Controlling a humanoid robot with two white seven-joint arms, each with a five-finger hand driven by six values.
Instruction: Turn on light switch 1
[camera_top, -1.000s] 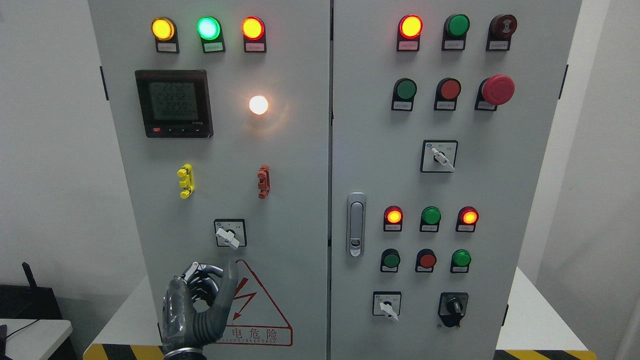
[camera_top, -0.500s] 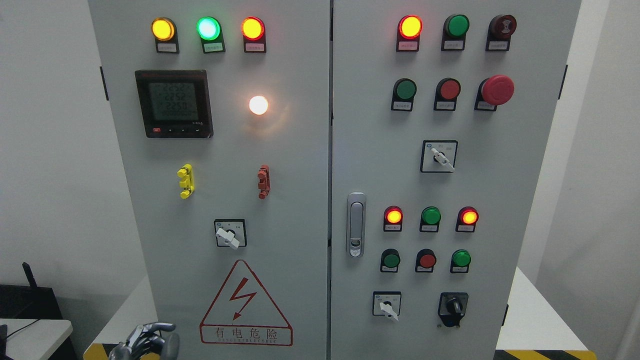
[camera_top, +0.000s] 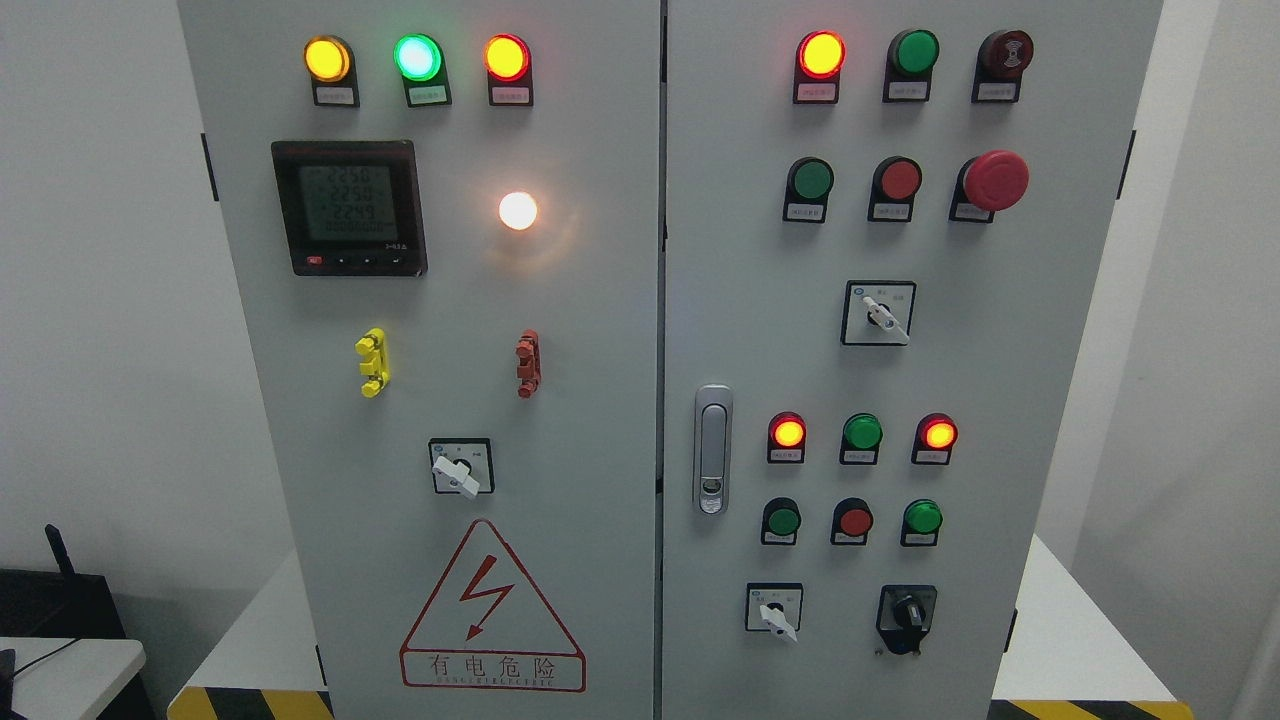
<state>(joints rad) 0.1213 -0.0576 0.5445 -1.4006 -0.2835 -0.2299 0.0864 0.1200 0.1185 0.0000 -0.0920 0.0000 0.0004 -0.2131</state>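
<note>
No robot hand in frame now, the left one dropped out the bottom edge so can't tell its grip, and the switch (camera_top: 459, 468) low on the left door (camera_top: 580, 330) sits turned under the lit lamp (camera_top: 517, 210), so looks done.

White-handled rotary switch (camera_top: 460, 467) on the left door, lever tilted down-right, above the warning triangle; white lamp (camera_top: 517, 210) lit

One head camera faces the grey control cabinet (camera_top: 560, 300) squarely from close range, both doors filling the frame.
</note>
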